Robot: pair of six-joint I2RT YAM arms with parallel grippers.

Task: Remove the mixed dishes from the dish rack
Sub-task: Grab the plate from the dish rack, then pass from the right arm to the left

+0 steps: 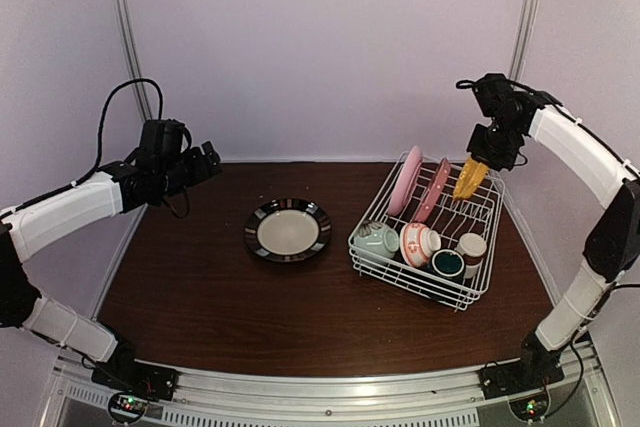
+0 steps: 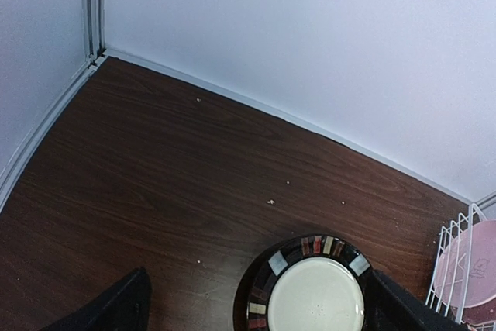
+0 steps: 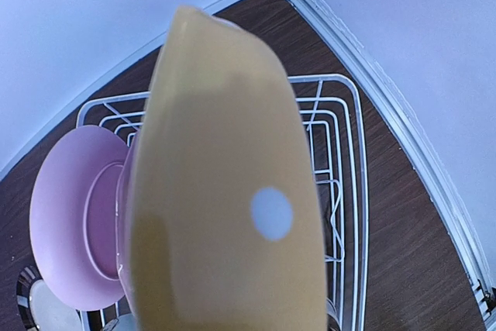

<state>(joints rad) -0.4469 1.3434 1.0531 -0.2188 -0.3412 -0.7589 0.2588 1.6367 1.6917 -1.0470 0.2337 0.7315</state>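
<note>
2 tools are over the counter, well apart. The right tool is pressed together on the top edge of the yellow plate, pinching it. The plate hangs edge-down beneath the tool, over the far right corner of the dish rack. In the right wrist view it fills most of the frame, with 1 white dot showing on its face. Whether its lower edge is free of the wires cannot be told.

Just beside that hanging plate, on the side toward the other arm, 2 pink plates stand on edge in the rack, leaning. They are the closest things to the right tool's load. Below the right tool and nearer the arm bases, the rack's near row holds a pale green bowl, a red-patterned bowl touching it, and 2 cups side by side at the right end.

The left tool is spread wide and grips nothing, raised above the counter's left side. Its dark fingers frame the bottom of the left wrist view. Ahead of it and lower down, between its fingers in that view, the black-rimmed plate lies flat on the counter, apart from the rack. Bare wood lies between this tool and that plate.
</note>
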